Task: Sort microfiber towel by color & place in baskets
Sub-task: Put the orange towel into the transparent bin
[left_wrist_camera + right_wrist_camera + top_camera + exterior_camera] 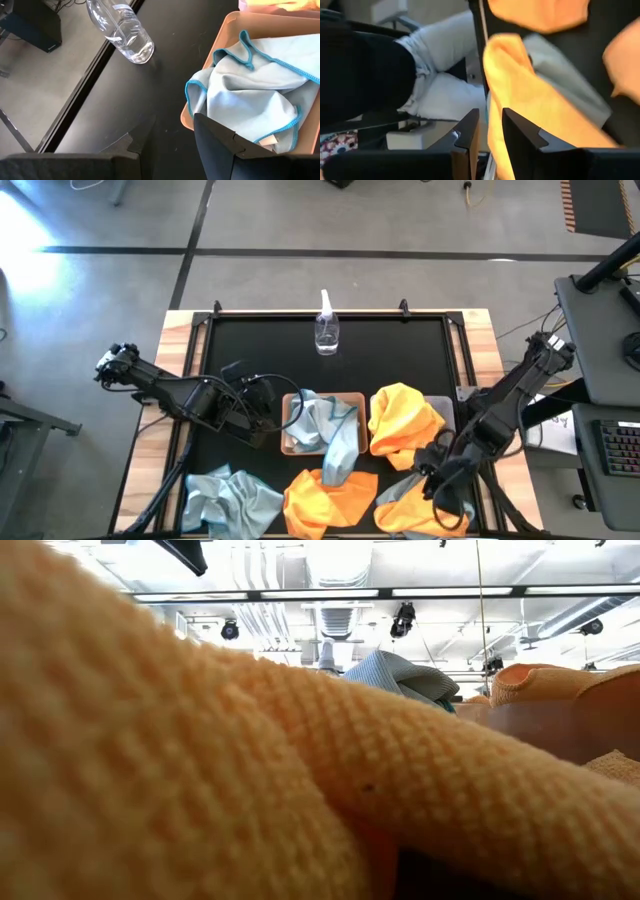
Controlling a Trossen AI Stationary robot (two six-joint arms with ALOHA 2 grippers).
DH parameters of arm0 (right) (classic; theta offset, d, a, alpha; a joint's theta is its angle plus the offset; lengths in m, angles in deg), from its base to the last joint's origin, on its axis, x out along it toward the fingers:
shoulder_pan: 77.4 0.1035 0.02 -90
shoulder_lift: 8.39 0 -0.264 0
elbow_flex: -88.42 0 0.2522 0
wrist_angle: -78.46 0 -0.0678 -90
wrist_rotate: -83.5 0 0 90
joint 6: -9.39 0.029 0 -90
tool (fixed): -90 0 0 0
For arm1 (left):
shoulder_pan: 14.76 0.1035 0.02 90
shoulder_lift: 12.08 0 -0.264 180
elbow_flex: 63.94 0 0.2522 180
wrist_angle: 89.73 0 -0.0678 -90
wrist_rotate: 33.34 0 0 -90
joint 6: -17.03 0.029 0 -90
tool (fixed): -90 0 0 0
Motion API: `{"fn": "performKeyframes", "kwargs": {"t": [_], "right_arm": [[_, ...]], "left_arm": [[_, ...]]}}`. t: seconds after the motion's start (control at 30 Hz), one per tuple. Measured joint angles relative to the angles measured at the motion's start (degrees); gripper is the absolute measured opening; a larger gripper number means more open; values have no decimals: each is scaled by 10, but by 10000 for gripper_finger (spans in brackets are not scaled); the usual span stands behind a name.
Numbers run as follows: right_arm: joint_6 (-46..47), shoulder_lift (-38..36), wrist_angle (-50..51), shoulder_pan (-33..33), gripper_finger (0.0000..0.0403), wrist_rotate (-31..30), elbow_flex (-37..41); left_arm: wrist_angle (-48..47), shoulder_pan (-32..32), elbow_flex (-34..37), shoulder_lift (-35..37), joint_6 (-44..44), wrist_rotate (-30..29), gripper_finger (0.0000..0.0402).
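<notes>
A pale blue-grey towel (325, 430) lies in the tan basket (288, 442) and spills over its near rim. An orange towel (403, 420) is heaped on the grey basket (446, 408). Near the front edge lie another blue-grey towel (232, 498) and an orange towel (328, 498). At the front right, an orange towel (432, 525) lies on a blue-grey one (395, 492). My right gripper (437, 480) is above them, open over that orange towel (495, 75). My left gripper (265, 415) hangs open at the tan basket's left wall (220, 35). My right gripper has a raised fold of the orange towel (494, 131) between its two fingers, coming at it slanting down toward the table's near edge. One layer or several, I cannot tell. The rest of the towel spreads out below the fingers onto the towels on the table.
A clear spray bottle (326, 332) stands at the far middle of the black mat. An orange towel (250, 760) right at the low camera blocks most of that view. A person's legs (440, 65) show beyond the table's near edge. Bare mat lies at the far left and far right.
</notes>
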State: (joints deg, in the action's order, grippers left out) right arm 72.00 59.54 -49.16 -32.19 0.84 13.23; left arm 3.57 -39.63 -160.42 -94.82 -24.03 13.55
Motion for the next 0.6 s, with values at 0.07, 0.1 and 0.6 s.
{"fn": "performKeyframes", "kwargs": {"t": [0.07,0.1,0.6], "right_arm": [[34,21,0,12,79,1,0],[46,33,0,18,79,1,0],[22,166,2,39,68,111,1]], "left_arm": [[1,0,0,0,0,0,113],[1,0,0,0,0,0,113],[8,0,0,0,-4,1,113]]}}
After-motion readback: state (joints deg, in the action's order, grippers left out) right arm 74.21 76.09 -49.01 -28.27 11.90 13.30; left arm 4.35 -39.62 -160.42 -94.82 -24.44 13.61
